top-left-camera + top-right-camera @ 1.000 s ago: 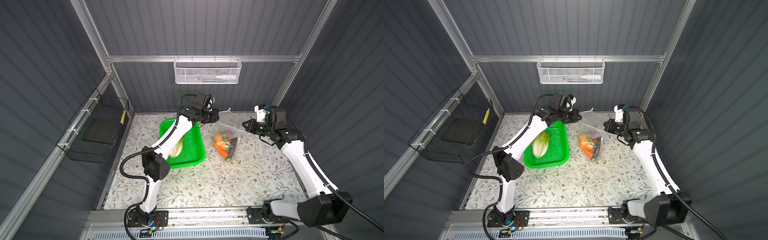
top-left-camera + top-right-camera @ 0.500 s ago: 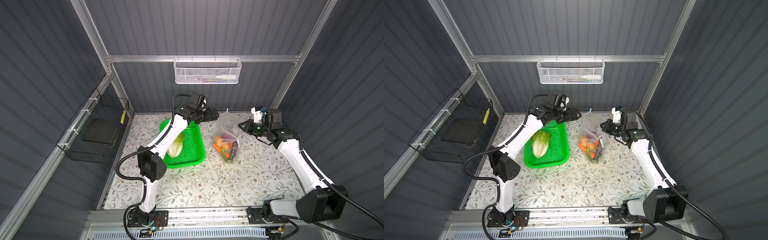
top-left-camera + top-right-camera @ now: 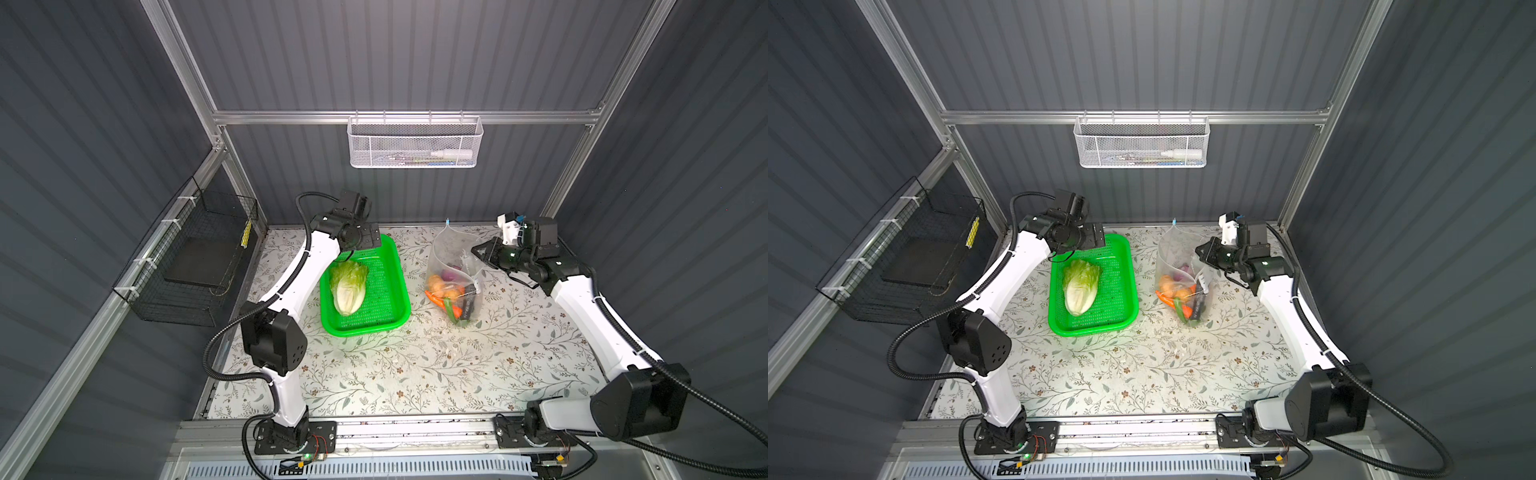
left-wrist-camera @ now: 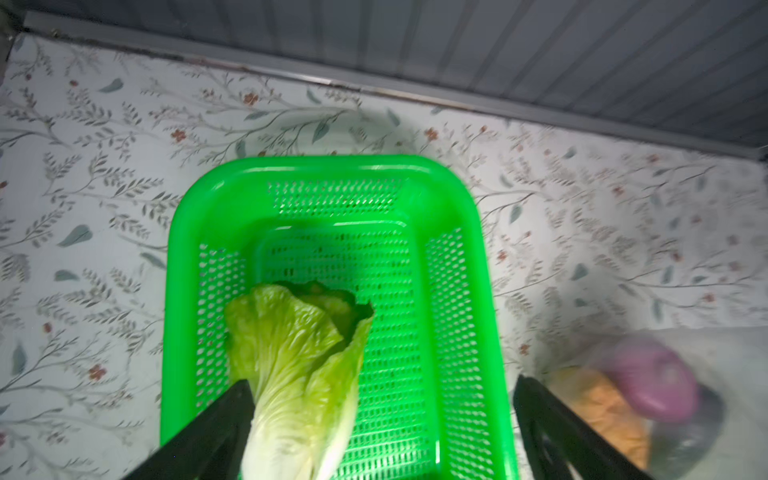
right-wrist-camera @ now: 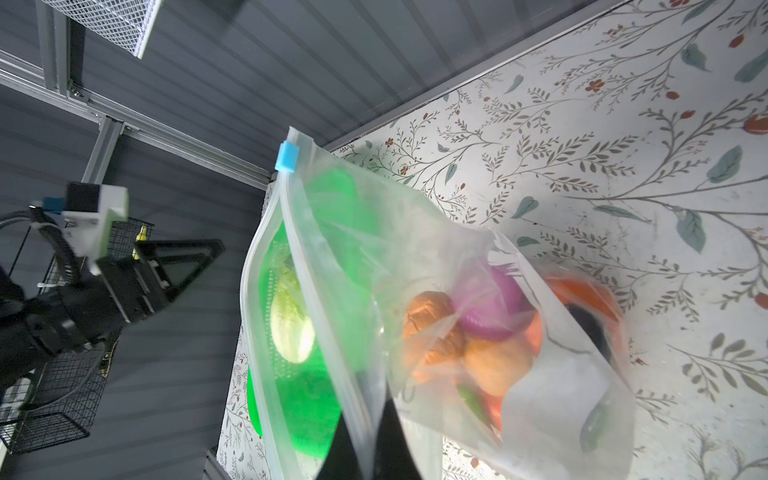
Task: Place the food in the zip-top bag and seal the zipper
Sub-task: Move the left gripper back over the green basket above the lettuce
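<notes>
Left tool (image 4: 382, 384) spread over basket (image 4: 332, 166), right tool (image 3: 478, 252) pinching bag (image 3: 451, 257) rim

Your left arm (image 3: 291, 286) rises from its base at the near rail. Its elbow bends out to the left and its forearm slants toward the back wall. The wrist folds over, so the left gripper (image 4: 382, 384) points down at the table with its 2 black fingers (image 4: 216, 428) spread wide apart.

Your right arm (image 3: 590, 316) runs in 1 long line from the near right corner toward the back, and its wrist turns in toward the middle. The right gripper (image 3: 478, 252) is clamped tight, jaws pinching the edge of the zip-top bag (image 3: 451, 253).
</notes>
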Tool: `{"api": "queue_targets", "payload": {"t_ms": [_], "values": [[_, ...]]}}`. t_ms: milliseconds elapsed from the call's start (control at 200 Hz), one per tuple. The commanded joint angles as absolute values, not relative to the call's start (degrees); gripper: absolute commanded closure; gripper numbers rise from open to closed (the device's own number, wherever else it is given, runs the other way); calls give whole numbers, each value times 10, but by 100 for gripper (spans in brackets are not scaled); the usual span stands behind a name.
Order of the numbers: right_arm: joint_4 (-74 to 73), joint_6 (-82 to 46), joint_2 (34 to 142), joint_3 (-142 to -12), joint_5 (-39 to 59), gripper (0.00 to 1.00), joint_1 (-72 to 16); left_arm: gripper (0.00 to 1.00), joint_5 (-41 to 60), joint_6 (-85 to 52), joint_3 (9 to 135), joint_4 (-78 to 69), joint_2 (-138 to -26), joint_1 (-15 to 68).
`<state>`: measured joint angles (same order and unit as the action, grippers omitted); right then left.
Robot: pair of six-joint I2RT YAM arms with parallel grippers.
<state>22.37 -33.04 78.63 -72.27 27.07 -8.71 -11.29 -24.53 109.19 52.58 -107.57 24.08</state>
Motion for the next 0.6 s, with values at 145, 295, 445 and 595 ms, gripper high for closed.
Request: {"api": "queue_targets", "payload": {"t_ms": [145, 295, 445, 595], "values": [[206, -340, 796, -726, 282, 100, -95, 0, -159, -240, 1031, 603, -1113, 243], [207, -341, 803, -733, 285, 100, -96, 0, -175, -244, 1012, 619, -1134, 243], [209, -335, 804, -738, 278, 100, -96, 0, -175, -227, 993, 612, -1150, 243], [205, -341, 802, -732, 271, 100, -96, 0, -162, -214, 969, 594, -1160, 240]]}}
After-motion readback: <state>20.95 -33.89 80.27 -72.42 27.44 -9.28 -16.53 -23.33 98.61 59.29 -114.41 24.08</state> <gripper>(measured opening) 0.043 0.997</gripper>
